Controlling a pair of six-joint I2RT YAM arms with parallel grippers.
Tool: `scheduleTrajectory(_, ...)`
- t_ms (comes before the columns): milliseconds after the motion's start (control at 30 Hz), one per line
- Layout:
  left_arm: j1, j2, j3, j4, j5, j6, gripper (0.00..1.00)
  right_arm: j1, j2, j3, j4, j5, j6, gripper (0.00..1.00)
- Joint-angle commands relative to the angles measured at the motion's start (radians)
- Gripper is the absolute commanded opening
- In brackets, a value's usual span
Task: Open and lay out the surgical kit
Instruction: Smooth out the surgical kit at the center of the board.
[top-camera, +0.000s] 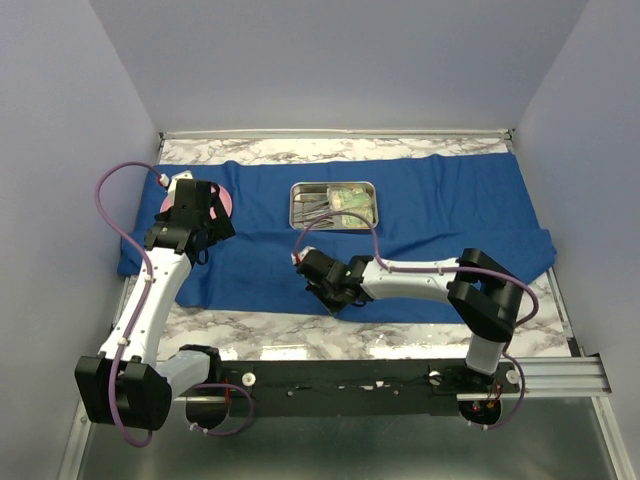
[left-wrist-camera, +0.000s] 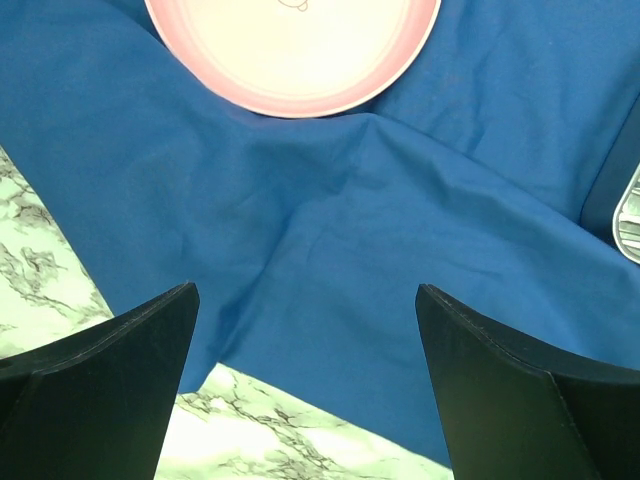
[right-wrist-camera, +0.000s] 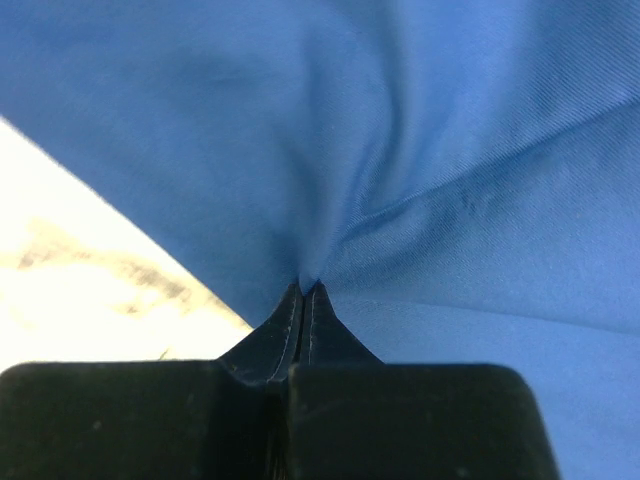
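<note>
Right fingers (right-wrist-camera: 292, 318) clench the blue cloth wrap (top-camera: 450, 210) at its near edge, steel tray (top-camera: 292, 206) beyond; left fingers (left-wrist-camera: 140, 350) hang spread.

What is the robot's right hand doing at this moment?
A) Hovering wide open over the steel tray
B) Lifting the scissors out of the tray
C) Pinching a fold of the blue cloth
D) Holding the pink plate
C: in the right wrist view the right hand is shut tight, and the blue cloth puckers into a fold caught at its tip.
</note>
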Motion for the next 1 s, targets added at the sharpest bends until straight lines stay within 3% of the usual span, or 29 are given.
scheduleTrajectory(0, -0.001, -0.019, 0.014, -0.021, -0.026, 0.01, 0.99, 0.114, -0.05, -0.085, -0.119, -0.201, 0.03, 0.01)
scheduleTrajectory(200, -0.001, -0.019, 0.006, -0.027, -0.044, 0.005, 0.99, 0.229, -0.131, -0.137, -0.216, -0.292, 0.021, 0.01)
scheduleTrajectory(400, -0.001, -0.022, 0.003, -0.042, -0.047, -0.016, 0.99, 0.277, -0.203, -0.211, -0.208, -0.429, 0.042, 0.02)
scheduleTrajectory(567, -0.001, -0.021, -0.009, -0.056, -0.055, -0.036, 0.99, 0.291, -0.243, -0.214, -0.24, -0.444, 0.039, 0.07)
scheduleTrajectory(600, -0.001, -0.021, -0.012, -0.055, -0.053, -0.039, 0.99, 0.291, -0.252, -0.214, -0.246, -0.444, 0.036, 0.14)
scheduleTrajectory(667, -0.001, -0.018, -0.02, -0.056, -0.049, -0.045, 0.99, 0.291, -0.277, -0.212, -0.254, -0.444, 0.028, 0.16)
scheduleTrajectory(900, -0.001, 0.031, -0.043, -0.045, -0.003, -0.047, 0.99, 0.265, -0.348, -0.113, -0.311, -0.27, 0.035, 0.6)
scheduleTrajectory(967, -0.001, 0.05, -0.048, -0.03, 0.008, -0.045, 0.99, 0.191, -0.354, -0.093, -0.323, -0.246, 0.044, 0.63)
